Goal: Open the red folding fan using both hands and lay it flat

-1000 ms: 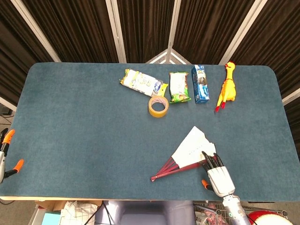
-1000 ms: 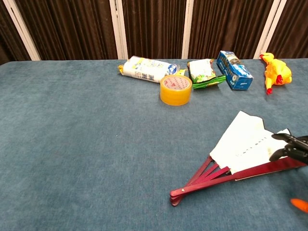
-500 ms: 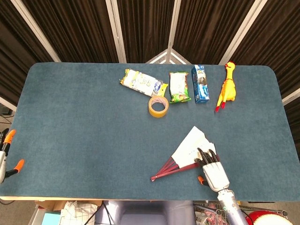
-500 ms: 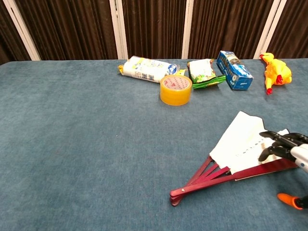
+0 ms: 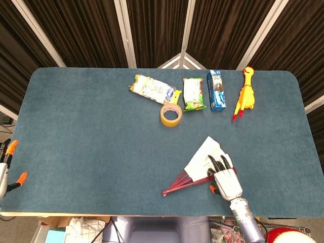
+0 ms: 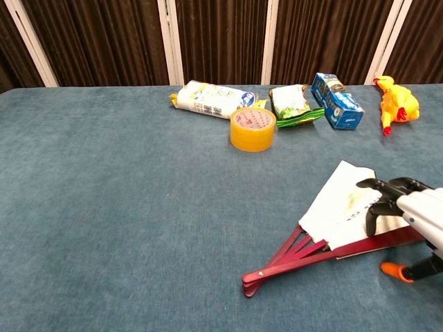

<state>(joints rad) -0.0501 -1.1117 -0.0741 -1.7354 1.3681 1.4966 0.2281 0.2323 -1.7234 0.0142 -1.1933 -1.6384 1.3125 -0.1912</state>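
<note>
Here the right hand (image 5: 225,179) lies palm-down near the front edge of the table (image 5: 81,126), its dark fingers (image 6: 377,207) curved and spread over the white leaf of the fan (image 5: 202,161). The fingertips rest on or just above the paper; whether they press it or pinch anything cannot be told from either view. An orange piece sticks out at the hand's near side.

The fan is partly open and lies flat on the table. Its red ribs (image 6: 291,257) gather to a pivot pointing toward the front left, and the white leaf spreads away to the back right, with one red guard stick running under the hand.

The left hand (image 5: 6,164) shows only in the head view, at the far left edge just off the table, with orange tips; its fingers are held apart, open.

Well apart, along the back of the table, sit a roll of tape (image 5: 170,115), a white packet (image 5: 153,88) just behind it, a green packet (image 5: 193,94), a blue carton (image 5: 216,91), and a yellow rubber chicken (image 5: 245,94) furthest right.
</note>
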